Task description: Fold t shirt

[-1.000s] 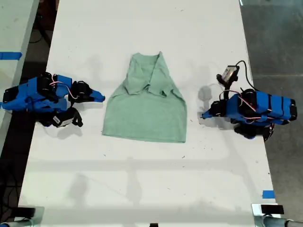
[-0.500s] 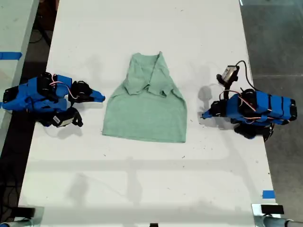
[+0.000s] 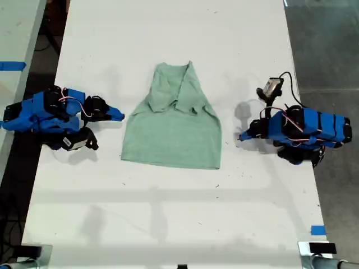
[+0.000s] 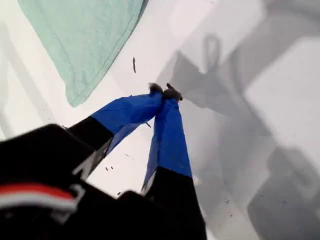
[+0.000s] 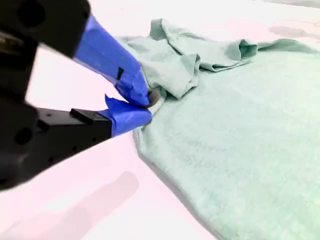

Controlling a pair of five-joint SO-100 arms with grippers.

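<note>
T shirt [image 5: 235,150] sleeve folds clearest beside second pincer [image 5: 145,102].

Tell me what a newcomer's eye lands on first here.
The pale mint-green t shirt lies mid-table on the white table, its sleeves already folded in over the chest. A blue arm rests on either side of it. My second pincer, at the exterior view's left, points at the shirt's edge. My first pincer, at that view's right, is closed on bare table.
</note>
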